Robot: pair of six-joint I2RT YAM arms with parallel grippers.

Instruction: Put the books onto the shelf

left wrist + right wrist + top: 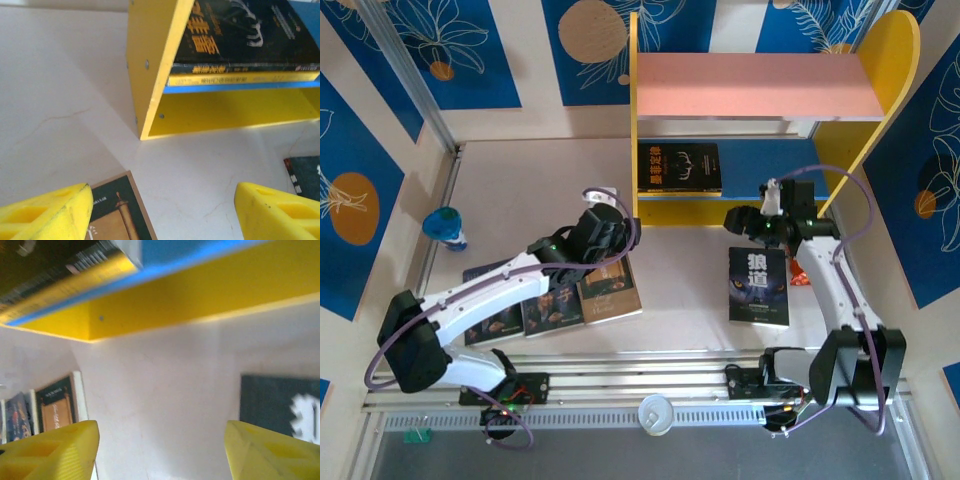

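Books point(555, 303) here are thin dark paperbacks, spread over three spots. A black antler-covered paperback point(680, 167) lies flat on the blue lower board of the two-tier wooden shelf with yellow rounded sides point(890, 60), at twelve o'clock on the pale table point(520, 190). It rests on a yellow-covered book point(240, 79). A dark wolf-face paperback point(758, 287) lies flat at four o'clock. A brown paperback point(610, 290) and two bearded-man paperbacks point(525, 312) lie side by side at eight o'clock.

The left gripper point(162, 200) hangs above the brown paperback's far end, fingers spread with nothing between them, pointing at the shelf's left side panel. The right gripper point(160, 440) hovers at two o'clock, just beyond the wolf-face paperback, likewise spread and empty.

These look light, bendy and smooth-covered, and they lie flush on the table, so a finger will probably skid instead of getting underneath. The spine edge is likely stiffest. Taking hold there, pinching cover to cover once an edge lifts, should limit sagging.
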